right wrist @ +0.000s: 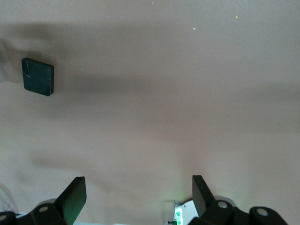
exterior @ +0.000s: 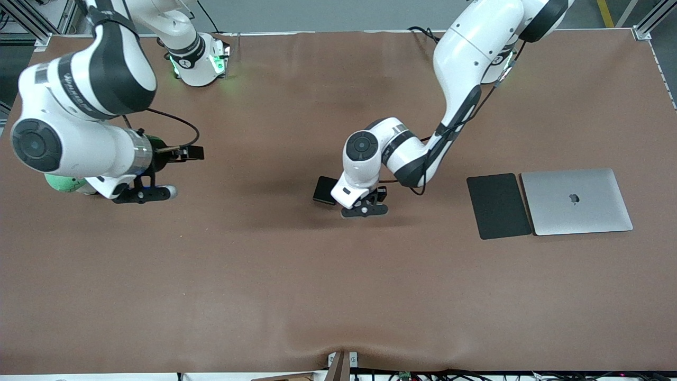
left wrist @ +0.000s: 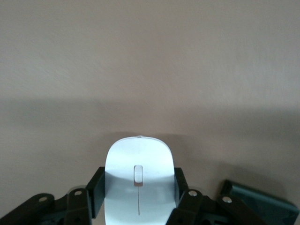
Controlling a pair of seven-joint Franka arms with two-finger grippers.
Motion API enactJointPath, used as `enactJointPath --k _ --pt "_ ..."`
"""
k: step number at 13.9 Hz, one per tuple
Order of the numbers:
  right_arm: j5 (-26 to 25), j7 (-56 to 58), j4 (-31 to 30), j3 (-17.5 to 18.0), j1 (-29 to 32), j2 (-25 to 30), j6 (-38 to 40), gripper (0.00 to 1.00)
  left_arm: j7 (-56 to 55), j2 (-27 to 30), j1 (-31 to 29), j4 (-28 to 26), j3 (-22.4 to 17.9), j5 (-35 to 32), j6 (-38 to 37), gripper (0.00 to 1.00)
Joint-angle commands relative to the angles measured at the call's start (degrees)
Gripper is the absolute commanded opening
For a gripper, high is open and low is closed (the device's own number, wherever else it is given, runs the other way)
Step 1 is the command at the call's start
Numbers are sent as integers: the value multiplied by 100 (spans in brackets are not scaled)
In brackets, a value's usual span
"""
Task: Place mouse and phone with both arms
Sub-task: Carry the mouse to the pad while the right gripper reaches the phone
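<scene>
While L end effector (left wrist: 138, 199) grips mouse (left wrist: 138, 180), phone (exterior: 323, 190) beside.

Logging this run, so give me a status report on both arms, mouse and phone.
Left gripper shut on the mouse, mid-table. Right gripper open, moving high over its own end. Phone on the table beside the mouse. Nothing in the way.
</scene>
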State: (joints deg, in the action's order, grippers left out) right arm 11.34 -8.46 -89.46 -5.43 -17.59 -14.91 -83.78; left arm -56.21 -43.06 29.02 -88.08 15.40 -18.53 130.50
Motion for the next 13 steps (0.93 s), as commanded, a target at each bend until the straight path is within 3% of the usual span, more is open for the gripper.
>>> enactJointPath --k 1,6,13 --pt "105 -312 -186 -28 -139 24 -278 100 -40 368 -168 -69 -1 -151 -375 0" --pt "193 -980 -186 -28 -657 -222 -656 100 749 982 -826 -166 51 -142 -893 0" --pt "184 -1342 -186 -37 -1246 -608 -1447 100 2200 1713 -2092 -719 60 -116 -1501 0"
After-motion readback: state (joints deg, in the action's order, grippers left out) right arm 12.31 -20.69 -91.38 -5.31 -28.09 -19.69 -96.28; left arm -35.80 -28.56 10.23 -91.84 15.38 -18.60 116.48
